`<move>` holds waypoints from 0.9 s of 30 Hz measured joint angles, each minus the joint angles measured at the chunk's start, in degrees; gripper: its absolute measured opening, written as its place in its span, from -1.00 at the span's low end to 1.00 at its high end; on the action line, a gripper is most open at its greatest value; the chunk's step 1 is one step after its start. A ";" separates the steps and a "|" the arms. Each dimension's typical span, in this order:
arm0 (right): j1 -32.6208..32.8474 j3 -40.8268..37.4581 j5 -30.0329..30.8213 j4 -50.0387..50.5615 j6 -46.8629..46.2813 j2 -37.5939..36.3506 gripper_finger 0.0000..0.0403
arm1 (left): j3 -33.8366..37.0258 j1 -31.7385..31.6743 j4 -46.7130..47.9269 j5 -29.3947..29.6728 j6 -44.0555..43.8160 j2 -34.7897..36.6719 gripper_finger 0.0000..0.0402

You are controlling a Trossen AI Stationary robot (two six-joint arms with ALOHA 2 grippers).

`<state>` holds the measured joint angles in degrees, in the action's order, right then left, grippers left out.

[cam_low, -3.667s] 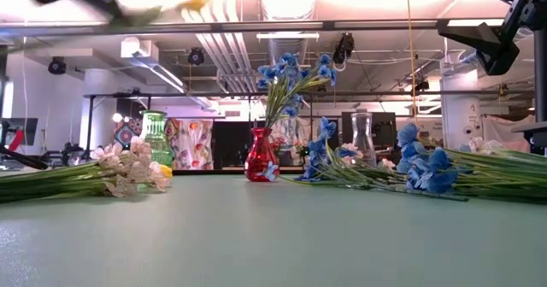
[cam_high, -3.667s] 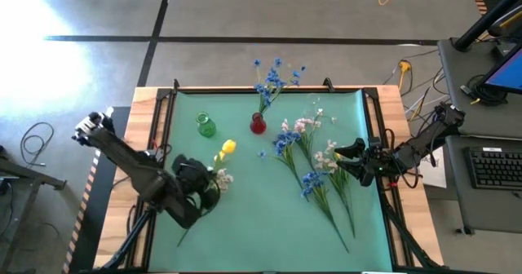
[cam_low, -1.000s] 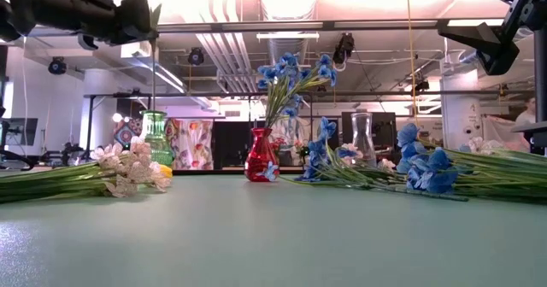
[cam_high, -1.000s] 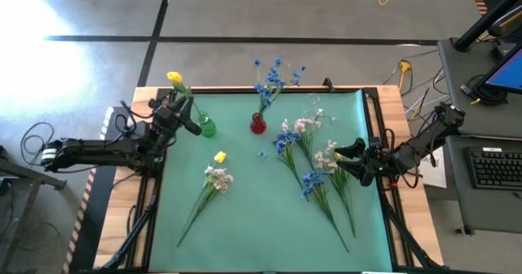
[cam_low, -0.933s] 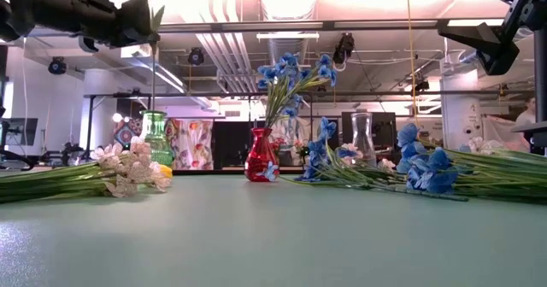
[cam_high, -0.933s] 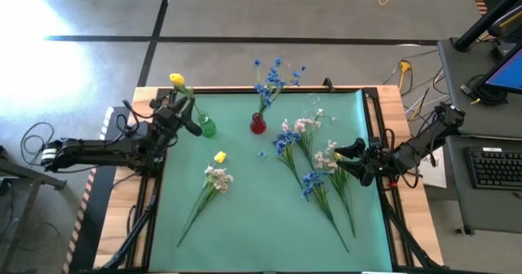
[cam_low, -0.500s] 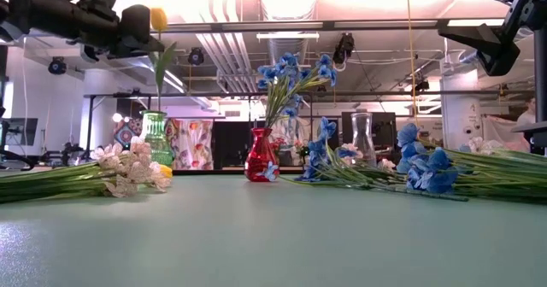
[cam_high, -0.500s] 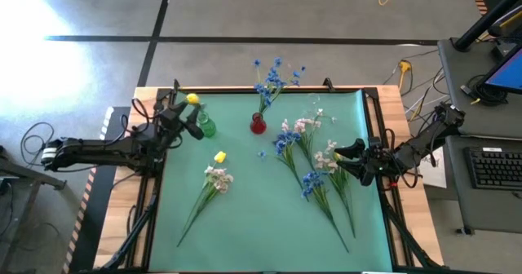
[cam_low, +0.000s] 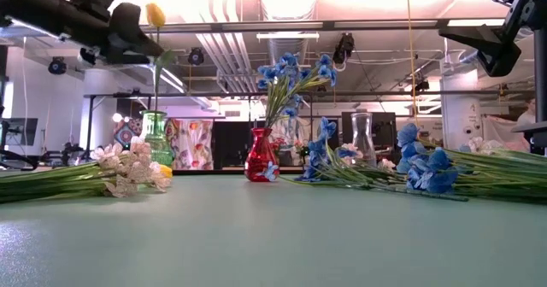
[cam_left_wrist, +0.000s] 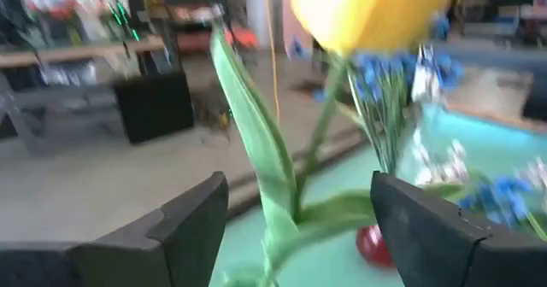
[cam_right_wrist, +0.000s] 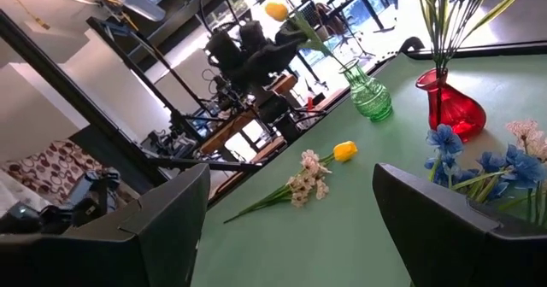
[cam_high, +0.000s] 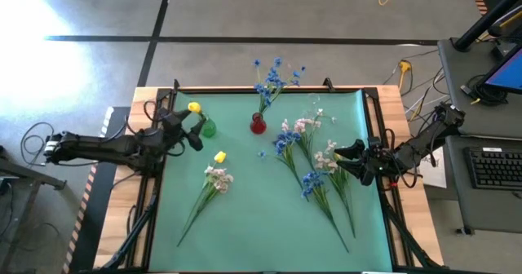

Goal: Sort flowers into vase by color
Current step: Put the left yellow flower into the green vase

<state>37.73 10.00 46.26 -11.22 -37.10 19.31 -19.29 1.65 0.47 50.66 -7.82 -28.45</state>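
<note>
A pale green mat (cam_high: 261, 225) covers the wood-edged table, with a workshop of pipes and ceiling lights behind it. At the far left, the left gripper (cam_high: 192, 130) hovers above the ribbed green glass vase (cam_high: 207, 127). Its jaws are spread, and the yellow tulip-like artificial flower (cam_low: 155, 15) stands free between them, its green stem (cam_left_wrist: 318, 142) running down into the vase. Past the jaws toward the mat's middle lie a loose yellow bud (cam_high: 219, 156) and a pale pink-white blossom spray (cam_high: 215, 178), then the red glass vase (cam_high: 258, 125) holding blue blossoms (cam_high: 273, 74). Further right, mixed blue and pink flowers (cam_high: 314, 172) lie just in front of the right gripper (cam_high: 346, 158), which waits with fingers apart and empty. The flowers look light and springy, with soft heads likely to crush, so mid-stem seems the sensible hold.
</note>
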 joint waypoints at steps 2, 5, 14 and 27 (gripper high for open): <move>-0.01 0.00 0.00 0.00 0.00 0.00 0.59 | -2.95 0.89 10.00 -1.81 -6.03 -0.13 0.36; 0.00 0.00 0.00 0.00 0.00 0.00 0.59 | -8.21 1.34 23.92 -5.41 -16.32 -0.99 0.37; -0.02 0.00 -0.31 0.28 -2.20 0.00 0.59 | -18.34 1.34 40.65 -24.71 -35.93 -6.79 0.37; 0.01 0.00 -3.86 0.31 -4.47 0.04 0.59 | -26.32 2.56 53.07 -27.81 -41.39 -13.14 0.29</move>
<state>37.74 10.00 42.40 -10.92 -41.57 19.35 -45.61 4.21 53.54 22.85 -49.21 -41.59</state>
